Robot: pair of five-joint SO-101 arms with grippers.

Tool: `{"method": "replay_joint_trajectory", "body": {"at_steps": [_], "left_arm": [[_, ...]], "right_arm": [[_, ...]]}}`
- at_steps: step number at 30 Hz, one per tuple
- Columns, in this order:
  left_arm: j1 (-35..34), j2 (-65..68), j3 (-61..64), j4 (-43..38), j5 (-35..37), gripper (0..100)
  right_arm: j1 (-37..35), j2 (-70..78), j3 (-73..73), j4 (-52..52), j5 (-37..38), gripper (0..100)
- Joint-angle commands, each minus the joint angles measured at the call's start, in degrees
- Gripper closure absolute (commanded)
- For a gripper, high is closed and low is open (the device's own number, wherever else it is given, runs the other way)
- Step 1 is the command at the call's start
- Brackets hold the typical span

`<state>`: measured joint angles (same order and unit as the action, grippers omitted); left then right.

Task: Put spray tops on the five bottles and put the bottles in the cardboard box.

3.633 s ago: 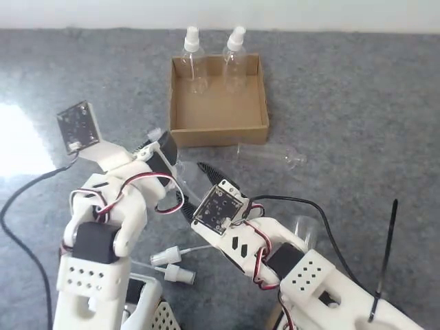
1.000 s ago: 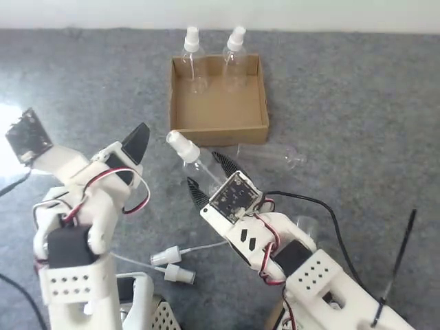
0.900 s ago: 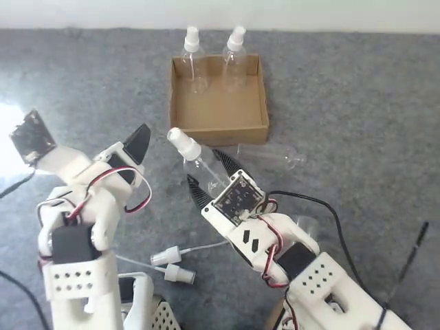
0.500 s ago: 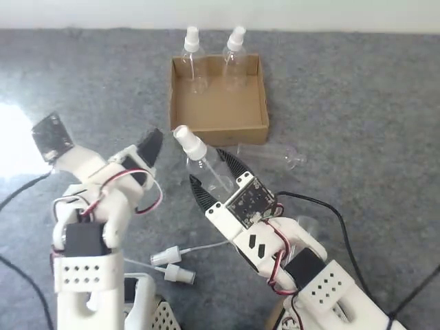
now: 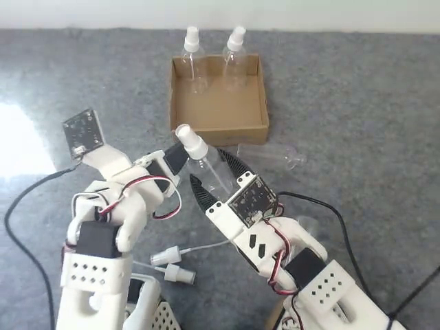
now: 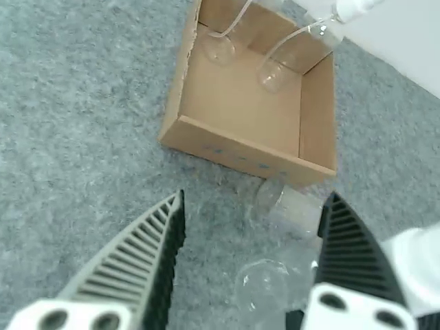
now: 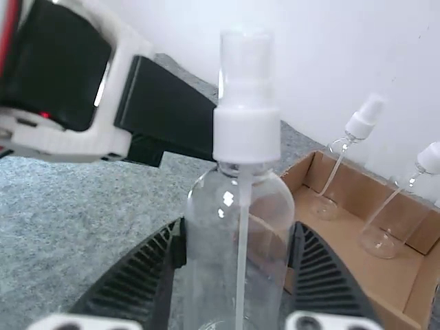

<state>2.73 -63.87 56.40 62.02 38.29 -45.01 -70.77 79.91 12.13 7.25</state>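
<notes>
My right gripper (image 5: 216, 177) is shut on a clear bottle (image 5: 206, 165) with a white spray top (image 5: 189, 137), held tilted just in front of the cardboard box (image 5: 218, 130). In the right wrist view the bottle (image 7: 237, 227) stands between the fingers of the right gripper (image 7: 237, 275), its spray top (image 7: 244, 110) above. My left gripper (image 5: 173, 159) is open, close beside the bottle's neck. Its open fingers (image 6: 158, 254) frame the box (image 6: 206, 137) and a topless bottle (image 6: 289, 206) lying before it. Two topped bottles (image 5: 192, 62) (image 5: 234, 62) stand at the back of the box.
The topless bottle (image 5: 271, 155) lies right of the held one, in front of the box. Another clear bottle (image 5: 306, 230) stands half hidden by the right arm. Two loose spray tops (image 5: 165, 258) (image 5: 180, 275) lie on the grey table (image 5: 357, 124) between the arm bases.
The left arm has swung right, bringing its open gripper up beside the bottle's neck. The right gripper has carried the bottle slightly toward the box.
</notes>
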Motion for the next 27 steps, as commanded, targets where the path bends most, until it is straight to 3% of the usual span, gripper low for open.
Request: {"method": "replay_joint_trajectory", "body": {"at_steps": [1,13,27], "left_arm": [[2.46,-1.14,-0.84,-1.05,0.26,71],[7.38,-1.14,-1.1,1.85,0.0,71],[7.82,-1.14,-0.84,3.52,-0.09,71]], "right_arm": [[0.31,-1.71,-0.53,0.22,-0.7,85.9],[0.31,-1.63,-0.53,0.31,-0.7,85.9],[0.57,-1.63,-0.53,0.31,-0.7,85.9]]}}
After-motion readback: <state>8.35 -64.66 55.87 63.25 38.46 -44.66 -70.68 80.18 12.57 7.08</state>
